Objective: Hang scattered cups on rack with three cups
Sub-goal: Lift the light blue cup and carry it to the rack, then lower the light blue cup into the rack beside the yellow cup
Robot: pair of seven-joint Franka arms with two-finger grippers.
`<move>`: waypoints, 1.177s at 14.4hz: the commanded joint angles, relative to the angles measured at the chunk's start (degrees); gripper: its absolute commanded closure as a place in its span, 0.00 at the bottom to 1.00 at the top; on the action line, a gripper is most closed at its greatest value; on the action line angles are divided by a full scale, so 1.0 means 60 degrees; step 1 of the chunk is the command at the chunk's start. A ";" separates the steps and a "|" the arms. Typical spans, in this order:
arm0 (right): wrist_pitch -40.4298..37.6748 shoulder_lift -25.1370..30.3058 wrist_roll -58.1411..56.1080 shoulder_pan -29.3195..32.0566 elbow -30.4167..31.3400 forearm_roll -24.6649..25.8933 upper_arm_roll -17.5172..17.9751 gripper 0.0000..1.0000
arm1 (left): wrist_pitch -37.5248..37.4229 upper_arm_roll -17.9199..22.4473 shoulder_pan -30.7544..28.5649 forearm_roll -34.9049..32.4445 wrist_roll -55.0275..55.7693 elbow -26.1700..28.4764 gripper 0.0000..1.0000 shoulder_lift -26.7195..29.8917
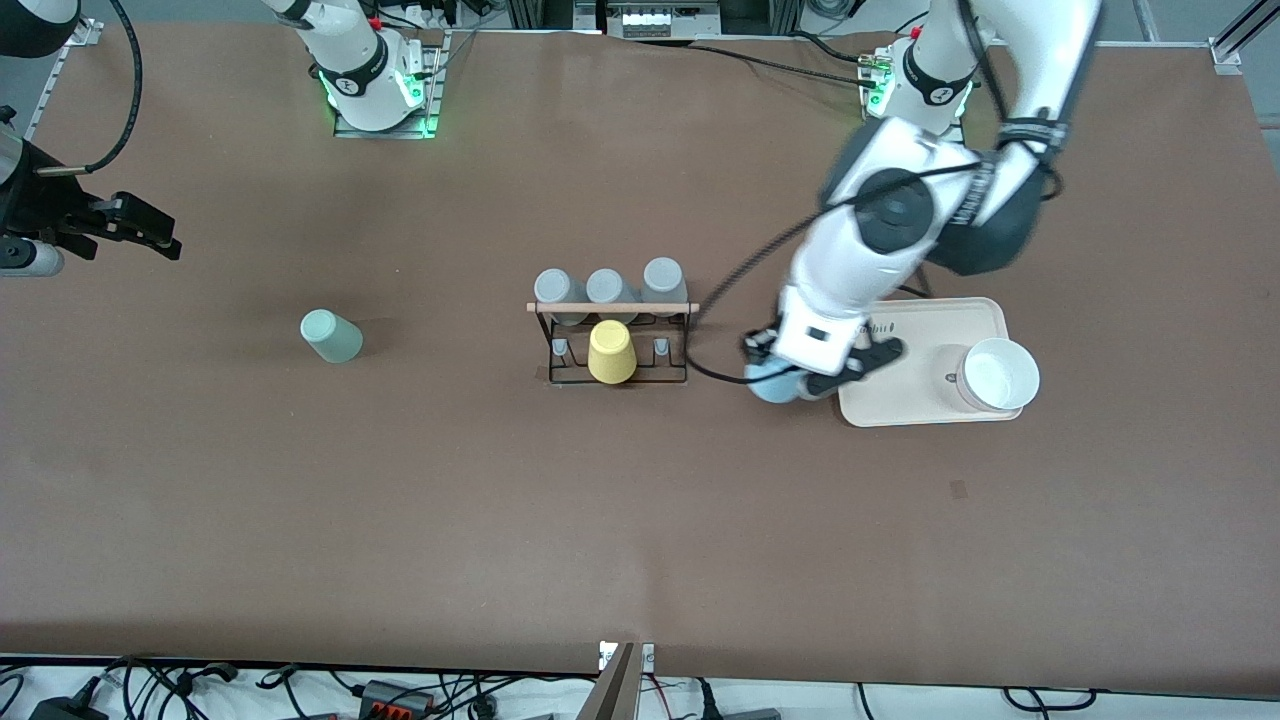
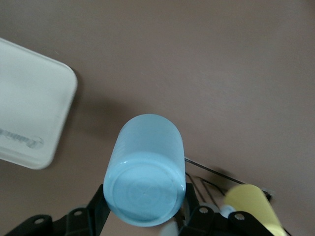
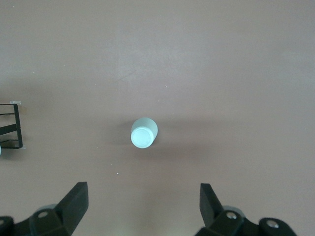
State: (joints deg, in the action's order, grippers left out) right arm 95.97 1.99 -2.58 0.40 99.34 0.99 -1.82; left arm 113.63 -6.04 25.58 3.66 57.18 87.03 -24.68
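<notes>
The light blue cup is between the fingers of my left gripper, which is shut on it beside the cream tray, at the corner toward the rack. In the left wrist view the cup shows its flat base, with a black finger against each side. The pale mint cup lies alone on the table toward the right arm's end; the right wrist view shows it below. My right gripper hangs open and empty above the table near that end, its fingers wide apart. The black wire rack stands mid-table.
The rack holds three grey cups on its pegs farther from the front camera and a yellow cup on its middle nearer peg. A cream tray with a white bowl lies toward the left arm's end.
</notes>
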 commanded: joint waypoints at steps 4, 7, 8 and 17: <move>-0.0086 0.0049 -0.0011 0.0035 0.0010 0.0142 -0.0034 0.00 | -0.0334 0.0128 0.1419 0.0093 0.1982 -0.2345 0.55 -0.1729; -0.0057 0.0048 -0.0010 0.0006 0.0010 0.0142 -0.0020 0.00 | -0.0290 0.0128 0.1611 0.0093 0.2204 -0.2567 0.55 -0.2008; -0.0071 0.0063 -0.0010 0.0006 0.0010 0.0142 -0.0020 0.00 | -0.0290 0.0113 0.1684 0.0079 0.2218 -0.2538 0.55 -0.2067; 0.0031 0.0048 0.0004 0.0050 -0.0005 0.0142 -0.0034 0.00 | -0.0246 0.0113 0.1816 0.0020 0.2057 -0.2318 0.54 -0.2682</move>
State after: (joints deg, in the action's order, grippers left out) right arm 96.04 1.99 -2.57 0.53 99.34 1.18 -2.09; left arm 113.30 -5.96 35.69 3.68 69.70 74.49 -39.60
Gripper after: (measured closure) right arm 0.000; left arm 0.361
